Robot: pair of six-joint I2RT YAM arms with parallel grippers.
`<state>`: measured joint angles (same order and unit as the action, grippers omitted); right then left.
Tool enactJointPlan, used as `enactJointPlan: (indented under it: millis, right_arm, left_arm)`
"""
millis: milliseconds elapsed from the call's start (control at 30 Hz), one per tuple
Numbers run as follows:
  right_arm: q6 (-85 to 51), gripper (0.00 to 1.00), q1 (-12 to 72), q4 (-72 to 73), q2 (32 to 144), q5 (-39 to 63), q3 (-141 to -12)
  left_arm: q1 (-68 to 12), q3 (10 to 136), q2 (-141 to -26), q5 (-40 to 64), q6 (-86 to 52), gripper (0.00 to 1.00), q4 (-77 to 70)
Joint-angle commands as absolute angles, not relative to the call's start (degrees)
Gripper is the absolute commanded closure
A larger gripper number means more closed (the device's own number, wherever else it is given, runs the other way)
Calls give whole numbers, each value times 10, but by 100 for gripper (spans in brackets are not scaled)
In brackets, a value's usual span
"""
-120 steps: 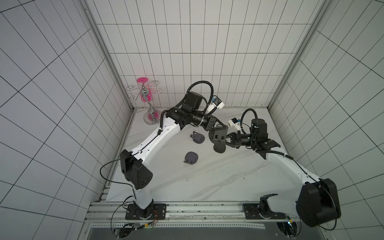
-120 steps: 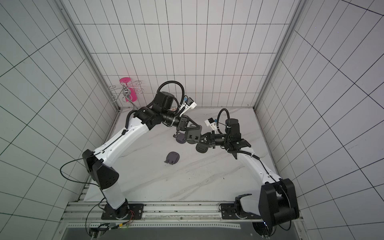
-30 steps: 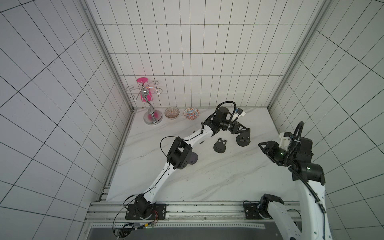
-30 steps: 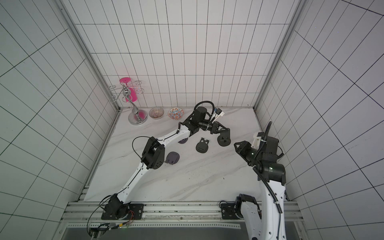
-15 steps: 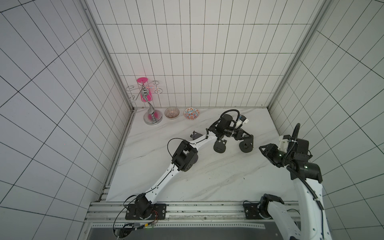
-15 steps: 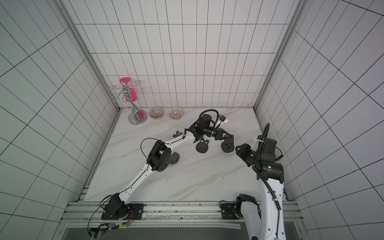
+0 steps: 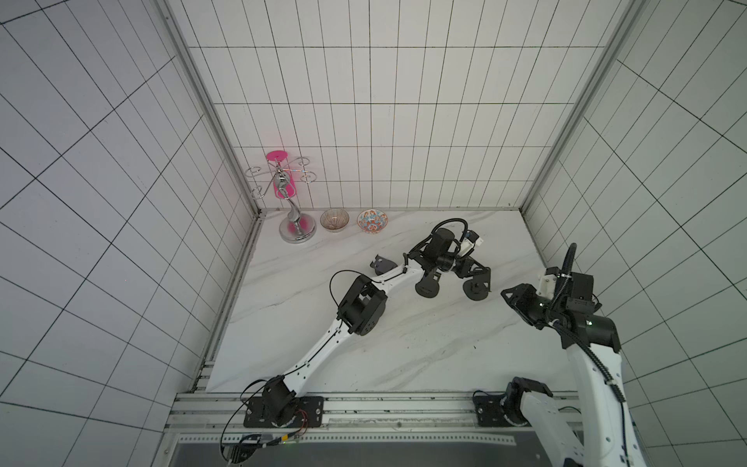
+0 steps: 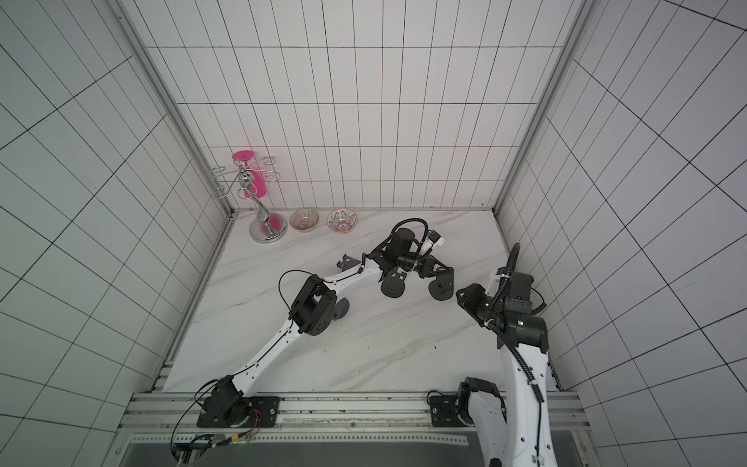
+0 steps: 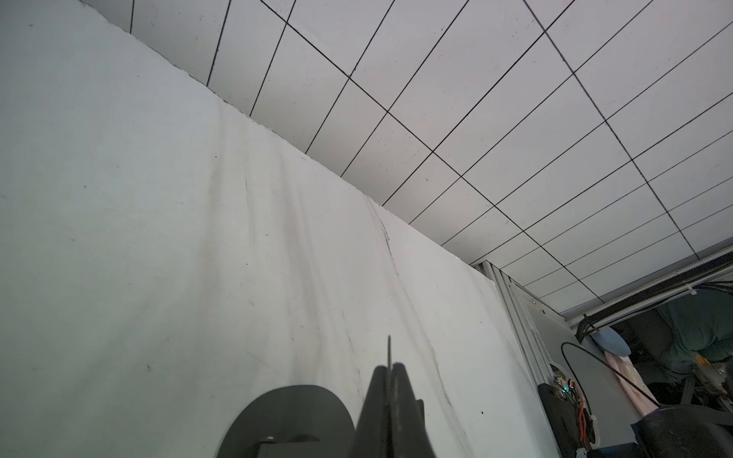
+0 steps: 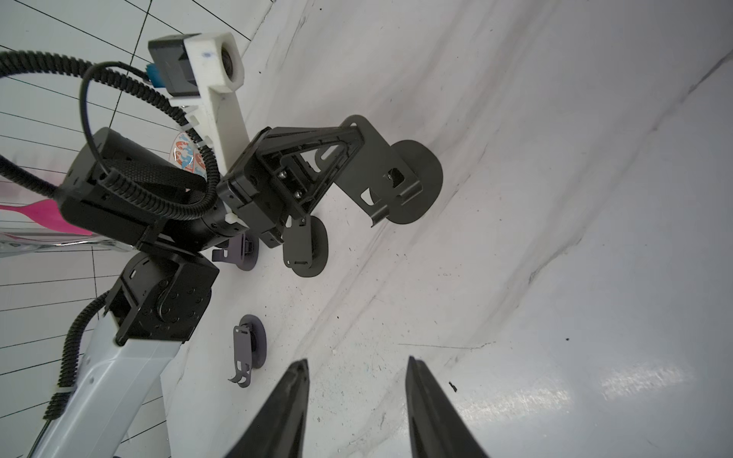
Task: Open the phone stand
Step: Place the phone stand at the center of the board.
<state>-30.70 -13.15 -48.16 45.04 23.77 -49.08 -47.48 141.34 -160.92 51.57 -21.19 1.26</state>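
- The left gripper (image 10: 352, 135) is pinched tight on the thin support plate (image 10: 380, 158) of the phone stand (image 8: 442, 289). In the left wrist view the plate's edge (image 9: 389, 349) shows as a sliver between the shut fingers (image 9: 377, 404).
- The stand is toward the right side of the table (image 7: 404, 347). Its round base (image 10: 426, 174) is down at the marble and the plate angles up off it, so it looks unfolded or very nearly so. Whether the base lies fully flat cannot be told.
- The right gripper (image 10: 357, 366) hangs half-spread and empty, well apart from the stand and pointed toward it.
- The step in hand looks like settling the opened stand and letting go. To do it well, the left arm should bring the base flat onto the marble before loosening, so the stand neither drops nor rocks.
- The fingers should part just enough to clear the thin plate, then back out along the plate's own plane. A sideways pull could fold the hinge back or tip the stand.
- A neighbouring black stand (image 10: 305, 253) lies just beside the left wrist, so the retreat should go up and away from it.
- If the hinge springs back, the right gripper could steady the base.
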Motion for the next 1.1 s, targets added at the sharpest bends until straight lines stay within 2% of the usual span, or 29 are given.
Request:
enactJointPlan:
  millis: [0, 33, 100, 300, 467, 500, 800, 967, 1067]
  right_arm:
    - [-298, 56, -138, -485, 448, 225, -474]
    - [-298, 56, -138, -485, 447, 226, -473]
    - [-299, 56, -138, -485, 447, 228, -473]
    - [-297, 56, -138, -486, 444, 232, -475]
    - [-295, 57, -138, -492, 436, 236, -485]
    - [-293, 56, -138, -495, 434, 236, -490]
    - [-301, 56, -138, -503, 403, 252, -499]
    - [-284, 55, -132, -492, 407, 291, -516]
    - [-284, 51, -120, -467, 419, 326, -510]
  left_arm:
    - [-481, 1421, -1631, 491, -197, 100, 29]
    - [-481, 1421, -1630, 488, -195, 100, 31]
    - [-481, 1416, -1626, 487, -194, 91, 31]
    - [-482, 1379, -1590, 489, -205, 53, 6]
    - [-479, 1354, -1551, 486, -218, 39, -19]
    - [-477, 1351, -1543, 488, -224, 33, -24]
    - [-452, 1298, -1441, 499, -277, 23, -72]
    - [-418, 1169, -1326, 470, -230, 23, -20]
    - [-390, 1051, -1248, 449, -179, 23, -2]
